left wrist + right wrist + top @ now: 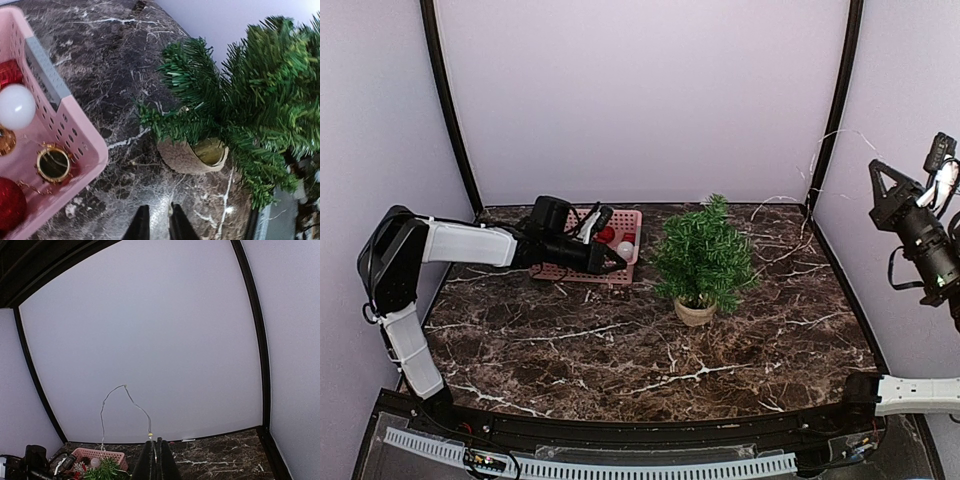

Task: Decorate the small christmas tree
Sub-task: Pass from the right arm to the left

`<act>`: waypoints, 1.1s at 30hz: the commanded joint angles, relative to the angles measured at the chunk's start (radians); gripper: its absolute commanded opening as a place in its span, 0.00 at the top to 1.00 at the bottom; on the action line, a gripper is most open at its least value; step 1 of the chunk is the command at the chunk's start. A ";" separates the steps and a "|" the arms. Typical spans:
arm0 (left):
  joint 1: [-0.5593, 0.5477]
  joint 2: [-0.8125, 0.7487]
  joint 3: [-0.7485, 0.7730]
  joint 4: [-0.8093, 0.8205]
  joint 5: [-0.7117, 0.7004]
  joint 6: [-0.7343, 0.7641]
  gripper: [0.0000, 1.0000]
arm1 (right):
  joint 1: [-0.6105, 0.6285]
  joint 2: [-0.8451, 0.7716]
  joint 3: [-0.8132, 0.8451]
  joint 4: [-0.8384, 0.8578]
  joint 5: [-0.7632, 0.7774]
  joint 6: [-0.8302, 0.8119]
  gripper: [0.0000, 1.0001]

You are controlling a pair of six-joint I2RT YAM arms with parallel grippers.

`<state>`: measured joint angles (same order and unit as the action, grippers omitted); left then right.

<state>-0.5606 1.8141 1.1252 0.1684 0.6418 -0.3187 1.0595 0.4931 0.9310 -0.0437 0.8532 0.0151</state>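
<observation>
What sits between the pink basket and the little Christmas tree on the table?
Nothing: only bare marble table separates the pink basket from the small christmas tree. The left wrist view shows it best, with the left gripper over that stretch.

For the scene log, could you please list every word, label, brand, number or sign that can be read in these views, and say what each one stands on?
There is no readable text in any view.
The pink basket, the ornaments in it, the small christmas tree and its pot carry no lettering that shows.
The left arm's casing and the marble table show no label or number.
</observation>
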 commanded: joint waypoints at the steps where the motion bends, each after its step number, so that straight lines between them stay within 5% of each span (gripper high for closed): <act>1: -0.005 -0.062 0.014 -0.041 -0.030 0.025 0.98 | 0.001 -0.022 0.001 0.000 0.016 -0.009 1.00; 13: -0.003 -0.454 0.085 -0.172 -0.213 0.134 1.00 | 0.001 0.014 -0.002 -0.218 -0.021 0.152 1.00; 33: -0.003 -0.634 0.491 -0.347 -0.197 0.203 1.00 | 0.001 0.025 -0.063 -0.411 -0.269 0.416 1.00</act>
<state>-0.5613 1.2114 1.5738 -0.1513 0.3889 -0.1116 1.0595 0.5270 0.8837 -0.4324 0.6426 0.3656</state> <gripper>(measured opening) 0.011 0.007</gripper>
